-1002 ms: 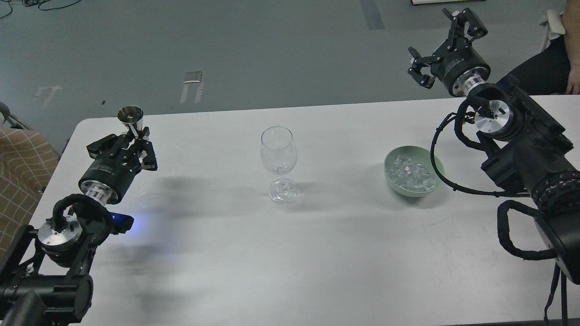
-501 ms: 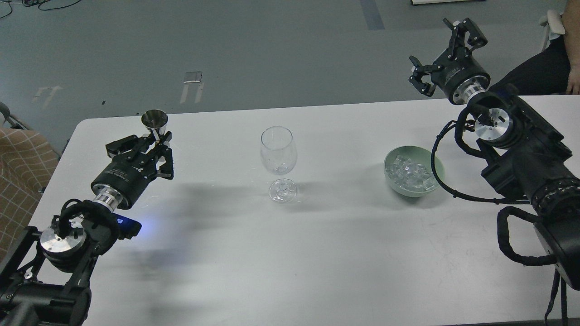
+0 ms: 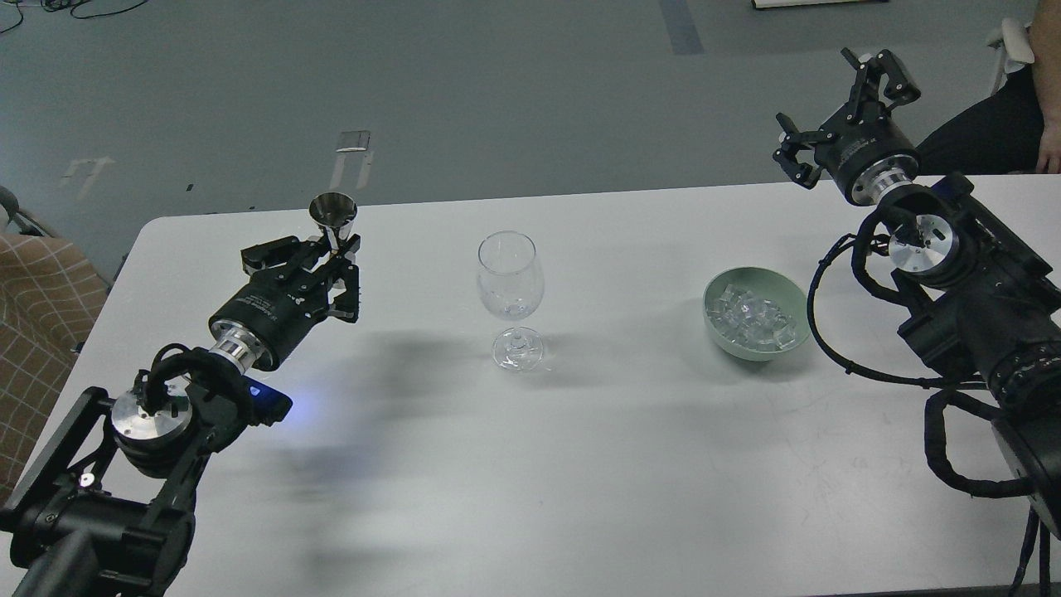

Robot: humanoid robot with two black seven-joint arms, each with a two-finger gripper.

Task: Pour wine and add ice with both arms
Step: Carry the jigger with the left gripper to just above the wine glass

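A clear wine glass (image 3: 510, 286) stands upright at the table's middle; I see no liquid in it. A pale green bowl (image 3: 797, 300) to its right holds several clear ice cubes (image 3: 750, 315). My left gripper (image 3: 336, 249) is shut on a small steel measuring cup (image 3: 332, 213), held upright above the table, left of the glass. Any wine in the cup is hidden from me. My right gripper (image 3: 841, 104) is open and empty, raised beyond the table's far edge, up and right of the bowl.
The white table (image 3: 530, 464) spans the view; its far edge runs behind the glass. A seated person (image 3: 1007, 116) is at the far right. A chair with checked fabric (image 3: 41, 307) is at the left edge.
My left gripper has carried the steel cup to the right, toward the glass. My right gripper has shifted right and slightly down, staying open.
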